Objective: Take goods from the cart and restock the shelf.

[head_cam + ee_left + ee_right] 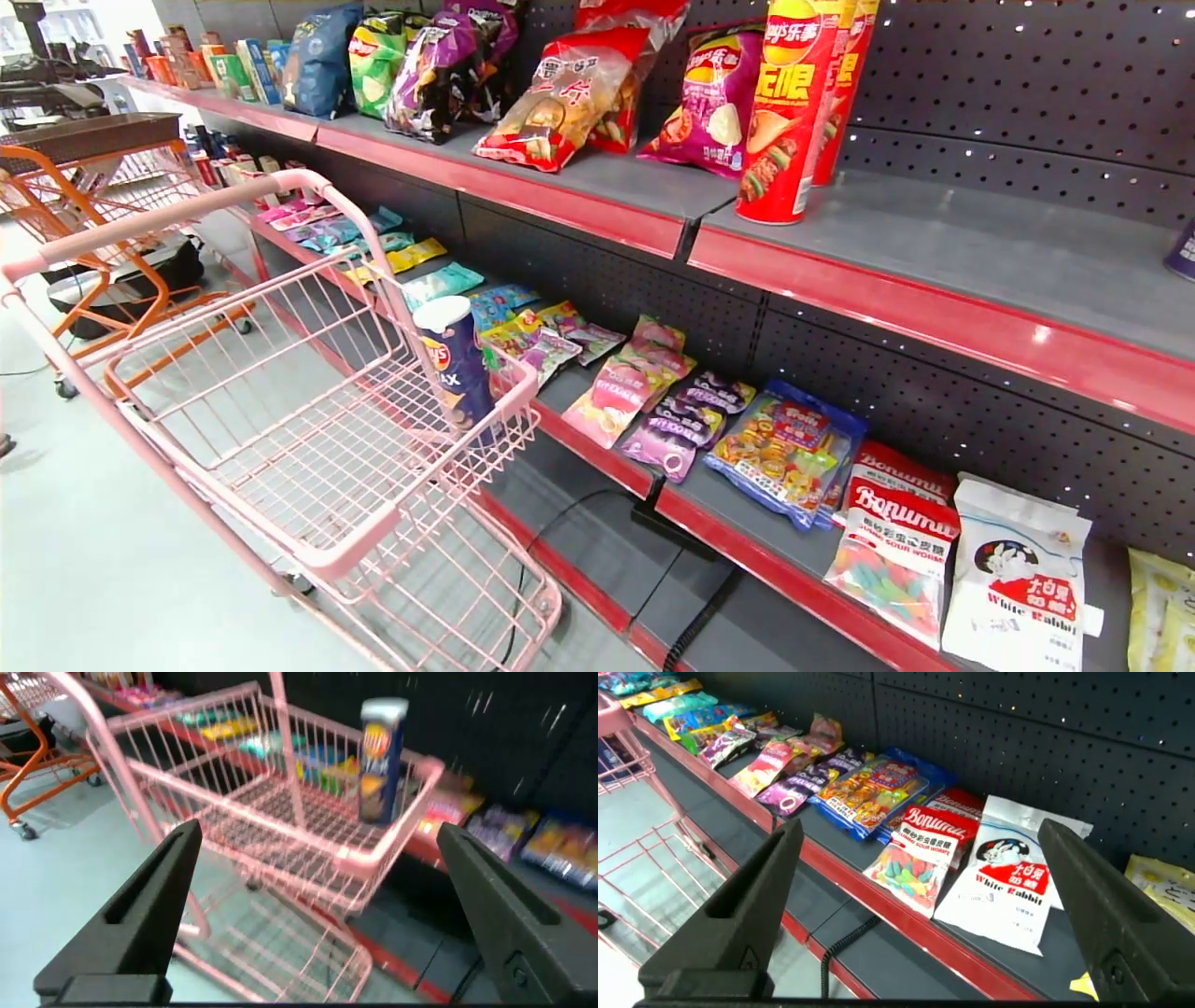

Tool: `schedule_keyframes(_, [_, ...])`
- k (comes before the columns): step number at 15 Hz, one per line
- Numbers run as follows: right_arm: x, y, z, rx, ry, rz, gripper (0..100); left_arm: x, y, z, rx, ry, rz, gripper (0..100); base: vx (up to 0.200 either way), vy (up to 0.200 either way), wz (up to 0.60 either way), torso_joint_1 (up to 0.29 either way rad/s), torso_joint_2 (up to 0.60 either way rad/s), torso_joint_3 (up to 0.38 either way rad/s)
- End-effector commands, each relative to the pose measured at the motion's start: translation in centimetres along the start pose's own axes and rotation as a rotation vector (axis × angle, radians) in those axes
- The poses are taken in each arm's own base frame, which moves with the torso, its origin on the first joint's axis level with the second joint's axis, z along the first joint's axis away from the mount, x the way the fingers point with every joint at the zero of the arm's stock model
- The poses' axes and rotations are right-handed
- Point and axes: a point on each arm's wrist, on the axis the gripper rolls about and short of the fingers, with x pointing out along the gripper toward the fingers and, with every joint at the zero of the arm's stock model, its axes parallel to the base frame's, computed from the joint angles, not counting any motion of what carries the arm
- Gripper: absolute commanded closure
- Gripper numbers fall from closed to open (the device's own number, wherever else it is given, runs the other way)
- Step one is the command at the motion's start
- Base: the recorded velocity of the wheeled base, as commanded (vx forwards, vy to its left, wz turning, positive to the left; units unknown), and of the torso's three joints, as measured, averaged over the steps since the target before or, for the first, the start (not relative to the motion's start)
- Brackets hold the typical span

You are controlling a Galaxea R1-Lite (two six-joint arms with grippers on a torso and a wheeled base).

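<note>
A blue chip can [455,364] was seen standing upright in the upper basket of the pink cart [404,812], tucked into the corner nearest the shelf and leaning against nothing but the wire. The can was judged to be light and stiff, a cardboard tube with a smooth, somewhat slippery wrap and brittle contents, so a moderate squeeze was thought best. The middle of its body was judged the right place to take hold, with the jaws set across the tube and below the pale lid. The left gripper [318,831] was held out before the cart, well short of the can, its fingers spread wide and nothing between them. The right gripper [922,826] was held in front of the lower shelf, facing a white candy bag [1013,882], likewise spread wide and empty. On the upper shelf [980,252], bare board was seen just beside a tall red can [789,103], which was judged a fitting spot.
</note>
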Motion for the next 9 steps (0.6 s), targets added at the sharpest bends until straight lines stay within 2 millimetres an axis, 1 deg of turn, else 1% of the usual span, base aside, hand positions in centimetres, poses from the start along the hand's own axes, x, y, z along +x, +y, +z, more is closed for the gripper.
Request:
schedule_keyframes(1, [0.0, 0.0, 0.0, -0.001, 0.000, 0.000, 0, 13.3, -1.0, 16.0, -0.160, 0.113, 0.049, 0, 0.000, 0.000, 0.00, 0.000, 0.00, 0.000])
schedule_keyframes(2, [0.0, 0.0, 0.0, -0.001, 0.002, 0.000, 0, 15.8, -1.0, 15.1, -0.079, 0.175, 0.029, 0, 0.000, 0.000, 0.00, 0.000, 0.00, 0.000])
schedule_keyframes(3, [0.0, 0.0, 0.0, 0.001, 0.002, 0.000, 0, 18.0, -1.0, 13.6, -0.030, 0.255, -0.049, 0, 0.000, 0.000, 0.00, 0.000, 0.00, 0.000])
schedule_keyframes(4, [0.0, 0.0, 0.0, 0.001, 0.000, 0.000, 0, 19.8, -0.7, 12.3, -0.027, 0.312, -0.143, 0, 0.000, 0.000, 0.00, 0.000, 0.00, 0.000])
schedule_keyframes(5, [0.0, 0.0, 0.0, -0.001, 0.000, 0.000, 0, 21.0, -0.2, 11.6, -0.006, 0.336, -0.190, 0, 0.000, 0.000, 0.00, 0.000, 0.00, 0.000])
schedule_keyframes(6, [0.0, 0.0, 0.0, -0.001, 0.000, 0.000, 0, 21.6, -0.1, 11.0, 0.013, 0.358, -0.201, 0, 0.000, 0.000, 0.00, 0.000, 0.00, 0.000])
schedule_keyframes(7, [0.0, 0.0, 0.0, -0.002, -0.002, 0.000, 0, 23.3, 0.4, 9.4, 0.028, 0.427, -0.202, 0, 0.000, 0.000, 0.00, 0.000, 0.00, 0.000])
schedule_keyframes(8, [0.0, 0.0, 0.0, 0.001, 0.002, 0.000, 0, 24.3, 0.5, 8.5, 0.019, 0.463, -0.219, 0, 0.000, 0.000, 0.00, 0.000, 0.00, 0.000])
schedule_keyframes(9, [0.0, 0.0, 0.0, 0.002, 0.000, -0.001, 0, 25.4, 0.6, 7.8, 0.012, 0.462, -0.247, 0, 0.000, 0.000, 0.00, 0.000, 0.00, 0.000])
